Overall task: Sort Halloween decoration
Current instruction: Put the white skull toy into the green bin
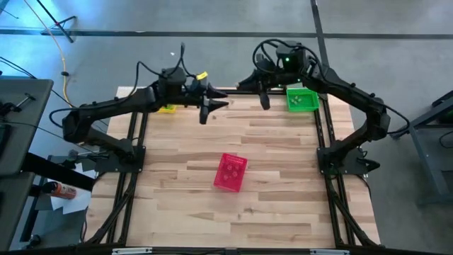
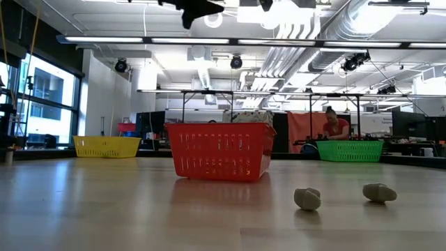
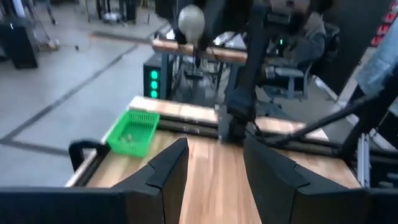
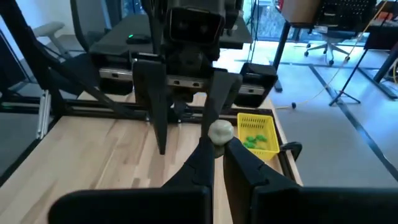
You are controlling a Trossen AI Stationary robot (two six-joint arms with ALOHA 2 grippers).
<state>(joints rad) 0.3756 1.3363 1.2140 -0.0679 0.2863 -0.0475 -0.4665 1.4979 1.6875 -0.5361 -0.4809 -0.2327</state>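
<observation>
My right gripper [image 4: 217,146] is up over the table's far middle [image 1: 265,100], shut on a pale round trinket [image 4: 219,132]. Facing it, my left gripper [image 3: 214,180] hangs open with nothing between its fingers, also over the far middle. Two more pale trinkets [image 2: 307,199] [image 2: 379,193] lie on the tabletop toward the near edge. A pink basket [image 1: 230,172] stands mid-table, a green basket [image 1: 302,99] at the far right and a yellow basket [image 4: 257,134], with green trinkets in it, at the far left. My right gripper pinches the pale round trinket [image 3: 191,20] between its two fingers, only at their free ends. The fingers point toward the table's left side, slanting a little down. The trinket is lifted well clear of the table.
Bare wood lies between the pink basket and the far baskets. Dark frame rails [image 1: 134,142] run along both table sides. In the room beyond, a person [image 2: 336,125] sits behind the green basket [image 2: 350,150].
</observation>
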